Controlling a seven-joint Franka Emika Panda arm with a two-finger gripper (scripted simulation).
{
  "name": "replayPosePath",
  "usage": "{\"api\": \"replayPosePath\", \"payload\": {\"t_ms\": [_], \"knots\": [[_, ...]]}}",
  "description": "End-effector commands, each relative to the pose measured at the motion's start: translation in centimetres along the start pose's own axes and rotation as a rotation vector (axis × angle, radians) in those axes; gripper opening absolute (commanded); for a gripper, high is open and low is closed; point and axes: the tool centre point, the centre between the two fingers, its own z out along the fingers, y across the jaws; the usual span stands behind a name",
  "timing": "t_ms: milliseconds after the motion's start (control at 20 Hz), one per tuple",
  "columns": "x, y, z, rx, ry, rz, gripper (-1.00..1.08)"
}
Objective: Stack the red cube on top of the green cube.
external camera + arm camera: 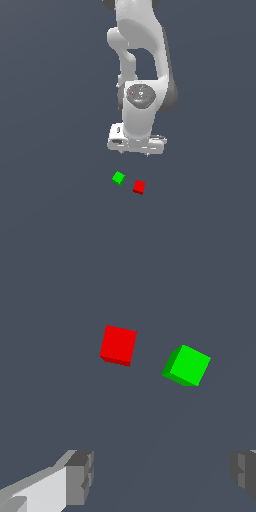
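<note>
The gripper (136,152) hangs wide open at frame centre, above the green cube (118,177) and the red cube (139,187), which sit near each other without touching.

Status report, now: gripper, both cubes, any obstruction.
Gripper open, empty, above the cubes. Red cube and green cube side by side, apart, unstacked. Nothing between them.

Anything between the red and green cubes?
No. The gap between the red cube and green cube is bare floor; the wrist view shows it best, and the exterior view agrees.
</note>
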Motion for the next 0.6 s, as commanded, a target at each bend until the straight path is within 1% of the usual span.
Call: {"api": "replayPosePath", "payload": {"t_ms": [0, 550], "knots": [[1.2, -0.6, 0.9, 0.002, 0.0, 0.028, 1.0], [6.0, -2.3, 4.2, 0.008, -0.002, 0.129, 1.0]]}}
